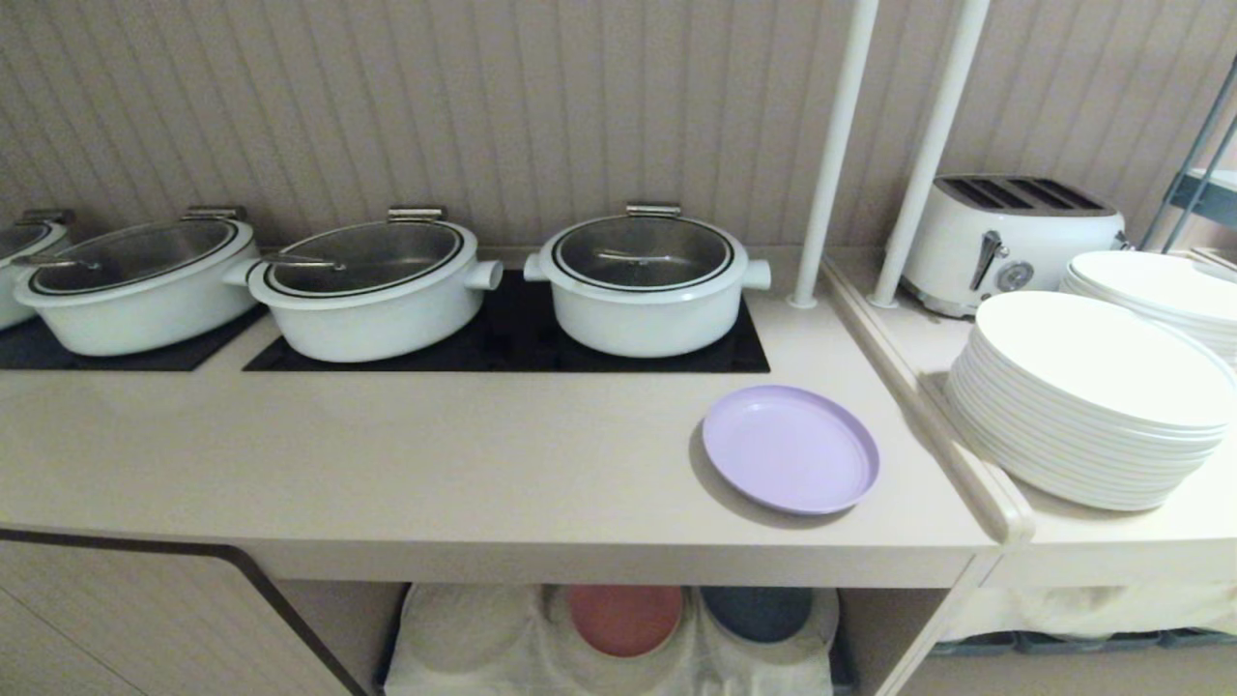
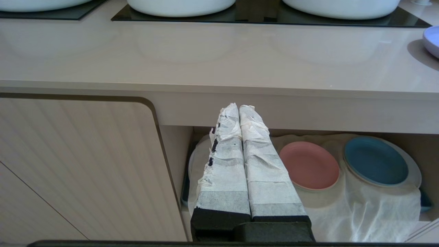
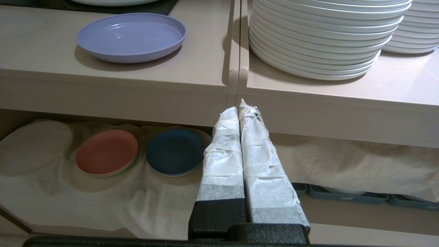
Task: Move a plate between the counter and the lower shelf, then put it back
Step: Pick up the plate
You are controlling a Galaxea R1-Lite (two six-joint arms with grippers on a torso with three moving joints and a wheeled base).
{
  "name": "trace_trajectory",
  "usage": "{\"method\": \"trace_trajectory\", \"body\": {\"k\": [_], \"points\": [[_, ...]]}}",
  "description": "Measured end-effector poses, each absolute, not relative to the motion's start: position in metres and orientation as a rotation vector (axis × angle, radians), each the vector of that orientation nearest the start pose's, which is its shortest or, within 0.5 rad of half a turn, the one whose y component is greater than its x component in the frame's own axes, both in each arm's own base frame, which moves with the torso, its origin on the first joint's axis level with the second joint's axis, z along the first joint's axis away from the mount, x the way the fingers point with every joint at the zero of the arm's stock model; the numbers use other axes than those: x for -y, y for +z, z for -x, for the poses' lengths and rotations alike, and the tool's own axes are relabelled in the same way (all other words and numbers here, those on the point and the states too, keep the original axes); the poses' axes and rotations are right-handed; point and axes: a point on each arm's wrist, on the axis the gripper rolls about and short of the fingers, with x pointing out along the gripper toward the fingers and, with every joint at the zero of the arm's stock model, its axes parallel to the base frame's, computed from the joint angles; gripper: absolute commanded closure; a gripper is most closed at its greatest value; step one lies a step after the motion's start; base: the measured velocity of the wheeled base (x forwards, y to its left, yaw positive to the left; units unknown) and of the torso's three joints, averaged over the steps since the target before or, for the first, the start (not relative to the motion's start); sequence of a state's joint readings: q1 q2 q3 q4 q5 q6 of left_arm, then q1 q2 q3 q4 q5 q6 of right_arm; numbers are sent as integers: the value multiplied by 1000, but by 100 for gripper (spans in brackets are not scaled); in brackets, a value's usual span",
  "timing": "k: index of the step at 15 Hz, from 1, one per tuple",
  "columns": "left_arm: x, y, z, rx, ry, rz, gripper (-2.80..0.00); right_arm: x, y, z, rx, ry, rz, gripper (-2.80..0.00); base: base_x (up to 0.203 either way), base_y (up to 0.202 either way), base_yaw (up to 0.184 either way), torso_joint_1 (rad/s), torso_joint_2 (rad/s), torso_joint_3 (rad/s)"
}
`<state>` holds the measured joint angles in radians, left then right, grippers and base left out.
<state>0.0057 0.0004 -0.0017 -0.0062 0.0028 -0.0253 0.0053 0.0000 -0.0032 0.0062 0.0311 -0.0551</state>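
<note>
Sitting flat on the counter, near the front edge and just in front of the hob's right end: plate, untouched. Looking like the very start, or possibly the very end, of the cycle; not telling which from this alone.

Hanging low in front of the cabinet, fingers pressed together, holding nothing: left gripper, aimed at the shelf opening under the counter edge. Same for right gripper, fingers together and empty, parked in front of the seam between the two counters, plate up and to its left.

Waiting below on the shelf: white cloth with a pink plate and a blue plate side by side, and a bare patch to their left.

Judging next: raising one arm, probably the right as nearer, opening the fingers, pinching the low rim at the front edge, lifting clear, then lowering into the recess onto that free cloth patch without knocking the pink plate.
</note>
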Motion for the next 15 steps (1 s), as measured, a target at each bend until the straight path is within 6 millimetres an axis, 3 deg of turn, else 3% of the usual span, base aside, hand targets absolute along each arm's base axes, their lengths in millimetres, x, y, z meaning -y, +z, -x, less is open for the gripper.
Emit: {"method": "trace_trajectory", "body": {"k": [9,12,15], "points": [[0,77,23,7,9,26,0,-1,77,23,8,37,83,0,0,0,0,0,0,0],[0,77,23,7,8,26,0,-1,93,28,69,62,106,0,0,0,0,0,0,0],[0,77,23,7,8,26,0,-1,126,36,147,66,113,0,0,0,0,0,0,0]]}}
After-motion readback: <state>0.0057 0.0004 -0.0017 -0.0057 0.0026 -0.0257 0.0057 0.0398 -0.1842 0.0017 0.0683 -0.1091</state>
